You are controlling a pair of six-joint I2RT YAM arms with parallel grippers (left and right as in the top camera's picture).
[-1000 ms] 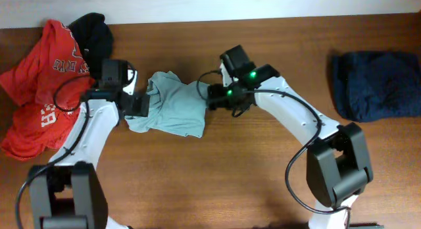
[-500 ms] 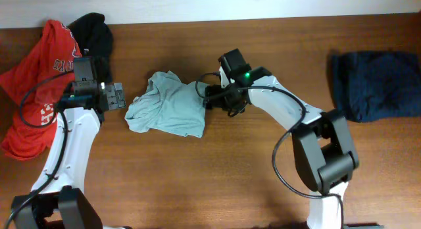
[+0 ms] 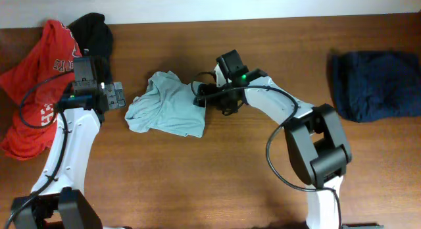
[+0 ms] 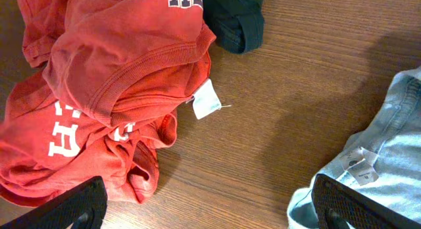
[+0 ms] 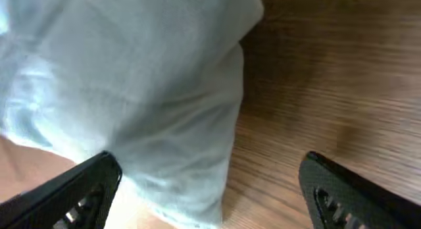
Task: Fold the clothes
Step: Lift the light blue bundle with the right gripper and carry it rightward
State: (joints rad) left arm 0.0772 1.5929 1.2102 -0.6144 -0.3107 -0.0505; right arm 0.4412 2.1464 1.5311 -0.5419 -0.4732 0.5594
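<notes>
at table [image 3: 230, 183] centre: pale blue shirt [image 3: 168, 110]
left end effector [image 3: 117, 95]: spread wide, empty, near red shirts [image 3: 33, 84]
right end effector [image 3: 199, 96]: spread wide at shirt's edge, gripping nothing

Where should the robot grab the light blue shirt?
The light blue shirt lies crumpled on the table. Probably best to pinch its bunched right edge, coming in from the right, since the cloth there looks thick enough to catch. The right gripper sits at that edge, jaws open across it.

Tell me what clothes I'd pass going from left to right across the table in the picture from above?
First red shirts, then pale blue T-shirt, then navy garment.
</notes>
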